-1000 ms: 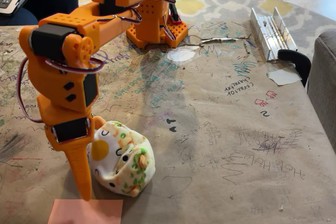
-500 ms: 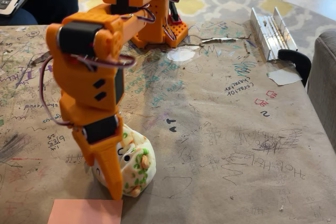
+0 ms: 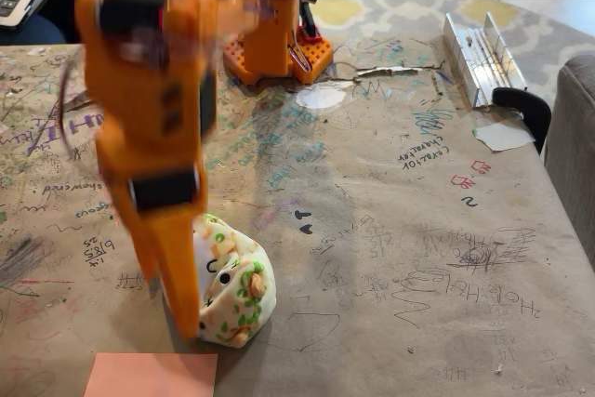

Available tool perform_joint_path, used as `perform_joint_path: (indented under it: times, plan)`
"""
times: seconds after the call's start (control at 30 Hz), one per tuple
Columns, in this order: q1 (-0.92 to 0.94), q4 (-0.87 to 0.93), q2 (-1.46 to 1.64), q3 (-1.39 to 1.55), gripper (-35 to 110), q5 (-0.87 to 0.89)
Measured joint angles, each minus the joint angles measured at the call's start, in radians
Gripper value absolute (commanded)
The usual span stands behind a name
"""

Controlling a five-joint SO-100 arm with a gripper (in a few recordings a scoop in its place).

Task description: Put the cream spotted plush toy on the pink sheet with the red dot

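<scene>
Well, gripper (image 3: 181,309) blurred at the toy (image 3: 231,293) (grip unclear); a knock could roll it about the table.

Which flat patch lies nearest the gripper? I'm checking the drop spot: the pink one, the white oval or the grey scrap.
The pink sheet at the bottom edge, just below the gripper. The white oval patch and grey scrap lie far up the table.
</scene>
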Motion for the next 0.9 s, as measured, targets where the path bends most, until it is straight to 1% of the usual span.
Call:
perform_joint_path:
  times: [0.13,0.3,0.37,0.43,0.53,0.67,0.9]
  plan:
    - [-0.04,-0.041,0.364,0.48,40,0.02]
    - [-0.051,-0.249,0.819,1.127,40,0.009]
    - [-0.021,-0.341,0.933,1.322,40,-0.005]
    - [0.02,-0.417,0.951,1.459,40,-0.021]
    - [0.067,-0.469,0.881,1.502,40,-0.037]
    - [0.104,-0.476,0.742,1.425,40,-0.052]
    - [0.081,-0.474,0.652,1.324,41,-0.12]
